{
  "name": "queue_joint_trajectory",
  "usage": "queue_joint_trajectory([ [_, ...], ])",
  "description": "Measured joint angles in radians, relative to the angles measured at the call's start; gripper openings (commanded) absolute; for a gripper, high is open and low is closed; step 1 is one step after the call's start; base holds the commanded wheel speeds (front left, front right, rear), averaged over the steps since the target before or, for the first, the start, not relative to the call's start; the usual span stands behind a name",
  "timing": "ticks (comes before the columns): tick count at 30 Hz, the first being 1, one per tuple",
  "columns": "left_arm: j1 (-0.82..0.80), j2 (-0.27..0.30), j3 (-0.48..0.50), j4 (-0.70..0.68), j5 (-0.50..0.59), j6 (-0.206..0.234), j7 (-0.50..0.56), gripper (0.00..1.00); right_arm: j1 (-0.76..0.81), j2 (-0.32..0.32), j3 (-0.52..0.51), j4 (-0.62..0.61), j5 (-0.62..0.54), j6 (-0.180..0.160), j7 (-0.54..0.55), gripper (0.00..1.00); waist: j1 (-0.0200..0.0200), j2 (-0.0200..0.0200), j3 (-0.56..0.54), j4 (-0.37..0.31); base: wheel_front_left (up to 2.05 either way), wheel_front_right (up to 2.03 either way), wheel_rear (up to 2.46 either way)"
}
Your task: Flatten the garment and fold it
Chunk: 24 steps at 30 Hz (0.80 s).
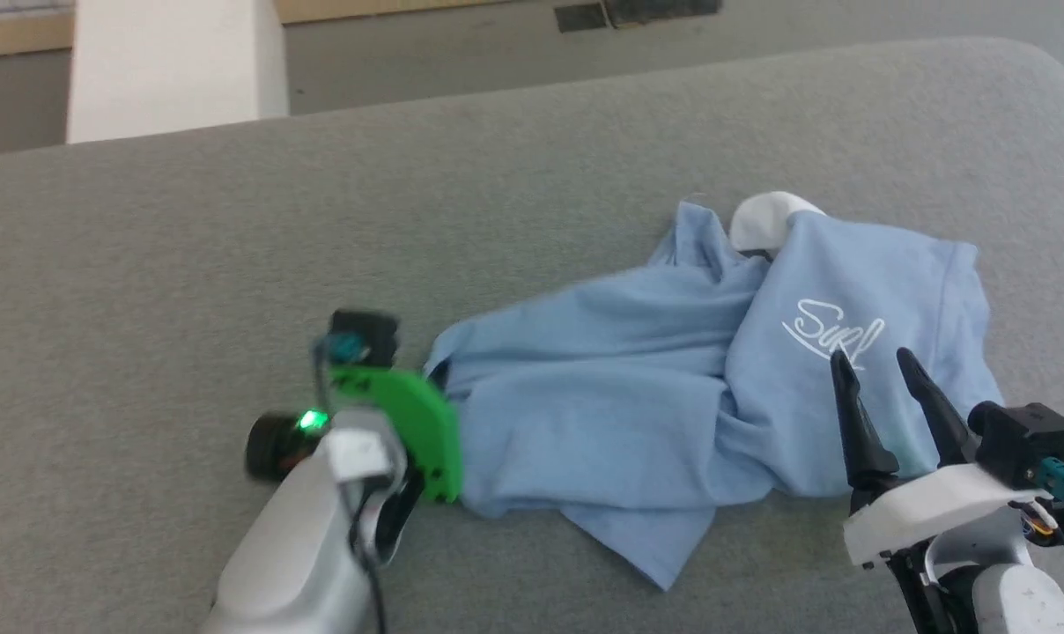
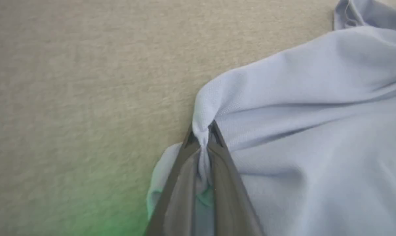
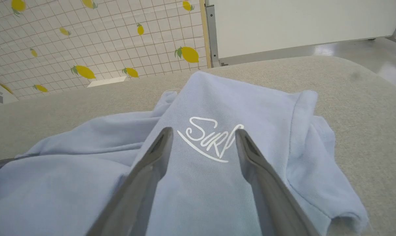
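The light-blue garment (image 1: 673, 387) lies crumpled on the grey cushioned surface (image 1: 188, 246), its white script logo (image 1: 831, 335) facing up on the right-hand fold and a white panel (image 1: 765, 216) poking out at the back. At the garment's left edge my left gripper (image 2: 203, 131) is shut on a pinch of the blue fabric (image 2: 299, 114), its fingers hidden behind the green wrist plate (image 1: 413, 423) in the head view. My right gripper (image 1: 871, 357) hovers open over the logo (image 3: 207, 139), its fingers either side of it, holding nothing.
The grey surface (image 3: 365, 108) stretches wide to the left and behind the garment. Beyond its far edge stand a white pillar (image 1: 175, 66) and a lemon-patterned tiled wall (image 3: 96, 42). The surface's rounded right corner (image 1: 1025, 70) is near the garment.
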Motion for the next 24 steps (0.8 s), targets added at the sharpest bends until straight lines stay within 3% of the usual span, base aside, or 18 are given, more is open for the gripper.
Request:
queue_joint_trajectory([
  [6, 0.345, 0.099, 0.074, -0.293, -0.063, 0.109, 0.052, 0.0, 0.039, 0.001, -0.008, -0.019, -0.01, 0.0, 0.034, 1.0, 0.0, 0.0, -0.065, 0.089, 0.0, 0.0, 0.0],
  [7, 0.384, 0.107, 0.079, -0.323, -0.07, 0.117, 0.06, 0.45, 0.041, 0.0, -0.011, -0.023, -0.012, 0.0, 0.037, 1.0, 0.0, 0.0, -0.072, 0.102, 0.0, 0.0, 0.0],
  [8, 0.423, 0.116, 0.08, -0.36, -0.071, 0.125, 0.068, 0.96, 0.044, 0.0, -0.014, -0.028, -0.013, 0.0, 0.042, 1.0, 0.0, 0.0, -0.081, 0.118, 0.0, 0.0, 0.0],
  [12, 0.504, 0.127, 0.08, -0.461, -0.066, 0.151, 0.057, 1.0, 0.049, 0.0, -0.017, -0.038, -0.017, 0.0, 0.05, 1.0, 0.0, 0.0, -0.109, 0.17, 0.0, 0.0, 0.0],
  [15, 0.489, 0.116, 0.074, -0.52, -0.044, 0.149, -0.026, 1.0, 0.051, 0.001, -0.018, -0.042, -0.017, 0.0, 0.05, 1.0, 0.0, 0.0, -0.128, 0.194, 0.0, 0.0, 0.0],
  [19, 0.366, 0.076, 0.023, -0.527, 0.016, 0.105, -0.123, 1.0, 0.051, 0.001, -0.023, -0.055, -0.016, 0.0, 0.049, 1.0, -0.0001, 0.0, -0.141, 0.193, 0.0, 0.0, 0.0],
  [24, 0.154, 0.006, -0.052, -0.402, 0.064, 0.036, -0.166, 1.0, 0.048, 0.001, -0.018, -0.059, -0.012, 0.0, 0.036, 1.0, 0.0, 0.0, -0.137, 0.158, 0.0, 0.0, 0.0],
])
